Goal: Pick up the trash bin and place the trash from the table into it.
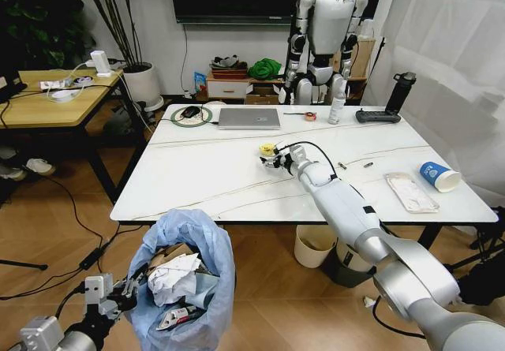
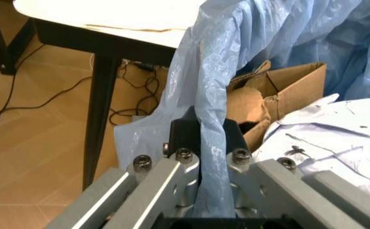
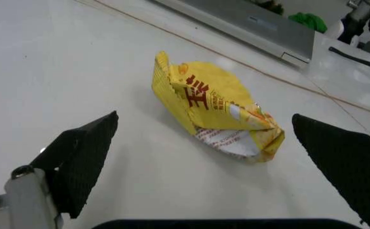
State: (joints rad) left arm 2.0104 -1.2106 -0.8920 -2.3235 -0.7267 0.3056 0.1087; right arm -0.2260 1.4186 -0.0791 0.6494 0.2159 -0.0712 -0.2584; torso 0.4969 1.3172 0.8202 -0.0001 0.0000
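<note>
Head view: I see the trash bin [image 1: 188, 284] in front of the near edge of the table [image 1: 213, 181], below its level, its light-blue liner crinkled around the rim and stuffed with a crumpled white tissue [image 1: 173, 278] and brown cardboard [image 1: 162, 254]. The left gripper [image 1: 126, 292] sits at the bin's left rim. The right arm reaches out over the tabletop, and the right gripper [image 1: 272, 158] is at the yellow wrapper [image 1: 267, 148] near the table's middle. Farther right on the table lie a pale mask [image 1: 410, 191] and a blue paper cup [image 1: 439, 176], tipped on its side. Left wrist view: I note the left gripper's fingers pressed together on a fold of the blue liner, with cardboard and tissue just beyond. Right wrist view: the right gripper's black pads [image 3: 83, 155] are spread wide, one on each side of the yellow wrapper, which lies flat on the white top, not touching either pad.
</note>
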